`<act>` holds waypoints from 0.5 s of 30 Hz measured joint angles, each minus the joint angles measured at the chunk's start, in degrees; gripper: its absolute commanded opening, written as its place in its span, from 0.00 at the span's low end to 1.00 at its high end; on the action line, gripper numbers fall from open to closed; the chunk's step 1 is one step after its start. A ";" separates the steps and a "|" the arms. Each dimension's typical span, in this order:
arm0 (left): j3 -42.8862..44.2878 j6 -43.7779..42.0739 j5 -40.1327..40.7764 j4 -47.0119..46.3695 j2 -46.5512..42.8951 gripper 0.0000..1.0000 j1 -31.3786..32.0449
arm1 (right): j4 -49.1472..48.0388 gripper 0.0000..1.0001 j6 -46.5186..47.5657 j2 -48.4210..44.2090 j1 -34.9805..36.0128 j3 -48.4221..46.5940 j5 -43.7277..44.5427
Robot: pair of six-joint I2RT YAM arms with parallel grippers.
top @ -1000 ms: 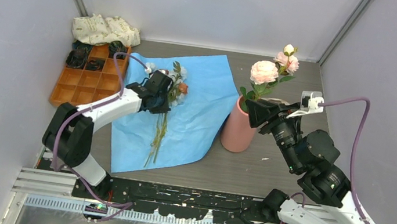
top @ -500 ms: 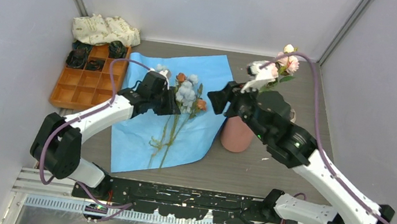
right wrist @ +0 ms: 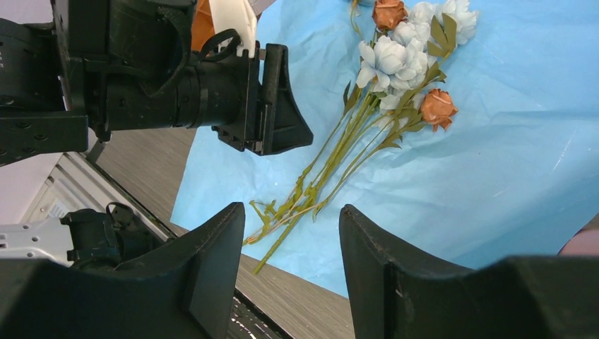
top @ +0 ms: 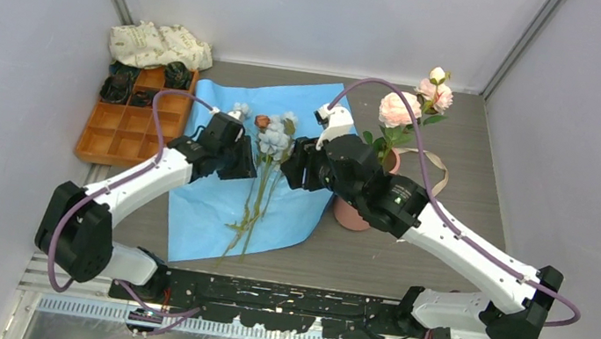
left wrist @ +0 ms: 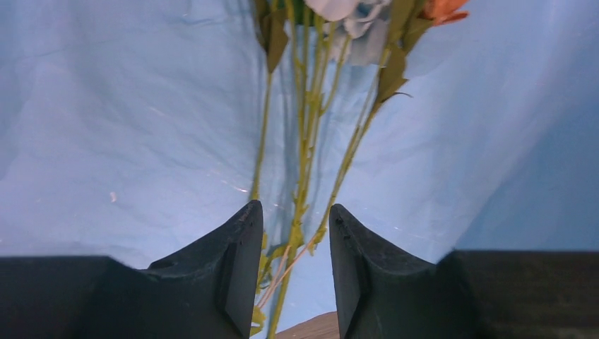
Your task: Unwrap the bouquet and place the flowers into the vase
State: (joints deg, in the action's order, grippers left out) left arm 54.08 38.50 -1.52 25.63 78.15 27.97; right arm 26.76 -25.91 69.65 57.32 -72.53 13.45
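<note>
The bouquet lies unwrapped: its blue paper (top: pixel 312 127) is spread flat, and the loose flowers (top: pixel 273 139) rest on it, heads far, stems (top: pixel 248 215) near. My left gripper (top: pixel 245 162) hovers just left of the stems, open, with the stems (left wrist: pixel 305 141) showing past its jaws (left wrist: pixel 295 212). My right gripper (top: pixel 296 173) hangs open just right of the flowers, looking down on the blooms (right wrist: pixel 395 60) and the left gripper (right wrist: pixel 282 106). The salmon vase (top: pixel 348 216) stands right of the paper, mostly hidden by my right arm, with pink roses (top: pixel 400 110) in it.
An orange compartment tray (top: pixel 130 141) with dark items sits at the far left, a cream patterned cloth (top: pixel 159 45) behind it. A beige ribbon (top: pixel 432 166) lies on the table right of the vase. Grey walls close in on three sides.
My left gripper has opened and let go of the stems, which now lie on the paper. My right arm has swung left from the vase to beside the flowers.
</note>
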 measured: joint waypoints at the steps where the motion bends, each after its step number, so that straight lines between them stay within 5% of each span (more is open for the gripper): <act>1: 0.00 -0.09 1.07 0.74 0.04 0.38 -0.02 | 0.02 0.57 -0.02 -0.02 0.00 0.00 0.11; 15: -0.04 -0.17 3.63 1.40 16.00 0.31 -0.24 | 0.11 0.57 -1.03 -1.16 0.11 1.01 1.46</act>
State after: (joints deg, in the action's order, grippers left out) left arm 54.04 38.33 2.11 27.03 94.15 27.73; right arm 26.87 -26.94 68.49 57.43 -71.53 14.92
